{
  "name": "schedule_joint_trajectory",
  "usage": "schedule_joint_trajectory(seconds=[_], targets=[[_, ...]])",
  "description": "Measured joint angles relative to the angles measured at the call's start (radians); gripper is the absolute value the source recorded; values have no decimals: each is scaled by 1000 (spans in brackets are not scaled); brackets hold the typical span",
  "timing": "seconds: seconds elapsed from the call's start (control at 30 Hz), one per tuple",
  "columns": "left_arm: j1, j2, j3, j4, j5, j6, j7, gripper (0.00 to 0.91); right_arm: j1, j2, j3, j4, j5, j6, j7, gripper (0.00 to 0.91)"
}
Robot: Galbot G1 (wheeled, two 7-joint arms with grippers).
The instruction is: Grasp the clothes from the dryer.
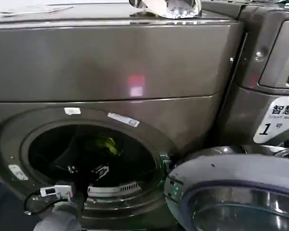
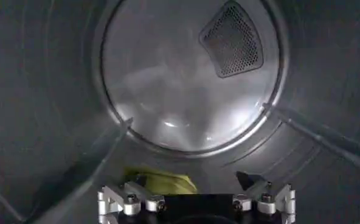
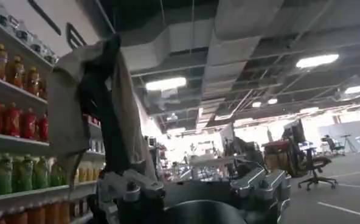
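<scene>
Left gripper [image 2: 195, 193] inside dryer [image 1: 111, 67] drum, jaws spread, empty | clothes [image 2: 162, 181] just ahead, toward one fingertip [image 2: 131, 181] | risk: off-centre closure pinches only an edge, fabric slips | right gripper [image 3: 192, 189] parked, released.

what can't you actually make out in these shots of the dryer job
- Clothes: left wrist view, lower part hidden behind the left gripper; head view, just a yellow-green patch in the dark drum of the dryer.
- Whether the gripper touches the clothes: cannot tell.
</scene>
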Motion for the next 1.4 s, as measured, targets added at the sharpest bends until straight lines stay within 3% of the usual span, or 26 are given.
schedule_joint_trajectory(seconds=[0.33, 0.87, 1.1, 1.4], targets=[[-218, -3, -21, 247, 47, -4, 28, 907, 10, -12, -18, 0, -2, 2, -3, 907], [-535, 4, -33, 671, 163, -166, 102, 907, 11, -19, -19, -2, -4, 4, -5, 907], [-610, 10, -47, 740, 501, -262, 402, 907, -1, -19, -8, -4, -4, 6, -7, 907], [-692, 27, -34, 799, 951, -466, 898, 907, -3, -23, -15, -4, -13, 10, -9, 907]])
